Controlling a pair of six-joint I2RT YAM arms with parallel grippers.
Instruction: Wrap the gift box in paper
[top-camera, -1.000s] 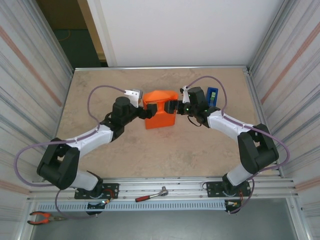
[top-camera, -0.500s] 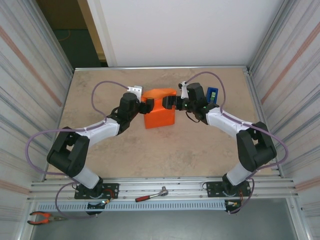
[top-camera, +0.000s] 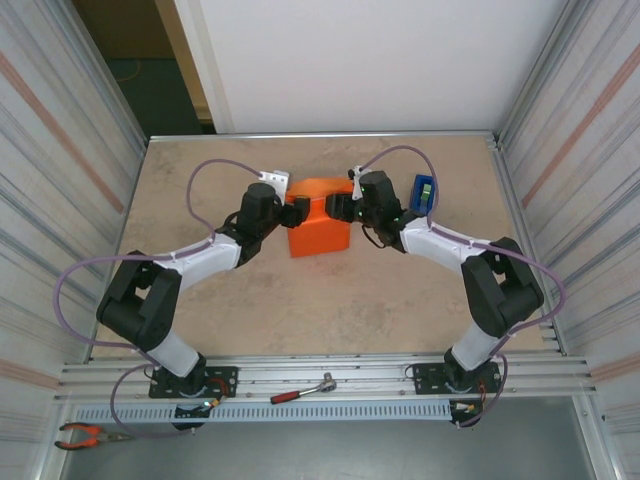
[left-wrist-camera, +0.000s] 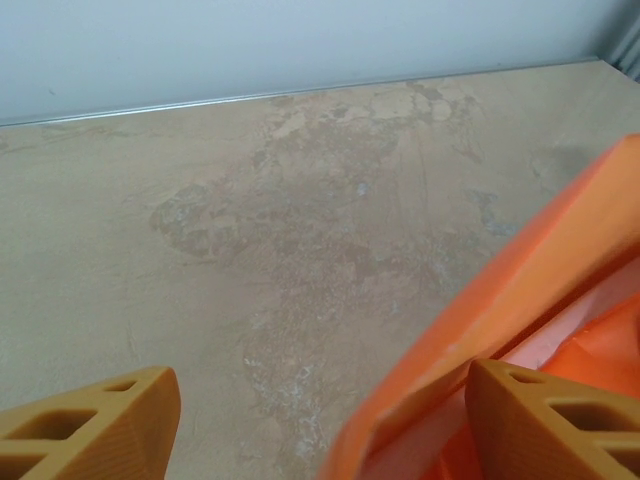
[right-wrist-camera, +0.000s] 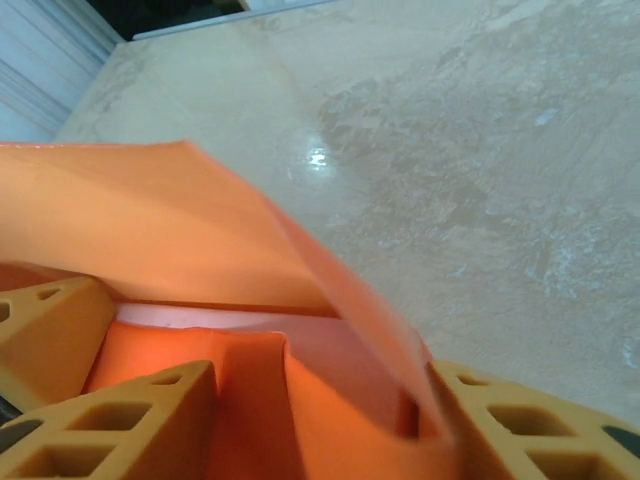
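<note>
**Though Almost Covered, One Pink Sliver Shows**

Where the two arms meet at the upper middle of the overhead view, the large bright orange sheet of thin paper (top-camera: 322, 232) sits folded into a blocky parcel on the beige mottled tabletop (top-camera: 200, 165). The left gripper (top-camera: 290, 213) is at the parcel's upper left edge and the right gripper (top-camera: 336, 208) at its upper right.

The flat pale pink gift box (right-wrist-camera: 200, 317) shows as a thin strip beneath a lifted flap at the centre left of the right wrist view. Paper covers the rest of it, and its outline cannot be made out from above.

In the left wrist view the left gripper's jaws stand wide apart, clamping nothing. One finger (left-wrist-camera: 90, 425) is over bare table at the lower left, and the other (left-wrist-camera: 555, 420) sits within the paper's raised fold at the lower right.

The right gripper's jaws are parted too, less widely. Bunched paper lies loose between them, and the flap's edge meets the finger (right-wrist-camera: 520, 425) at the lower right. A blue tape dispenser (top-camera: 423, 192) stands just beside the right arm's wrist.
</note>
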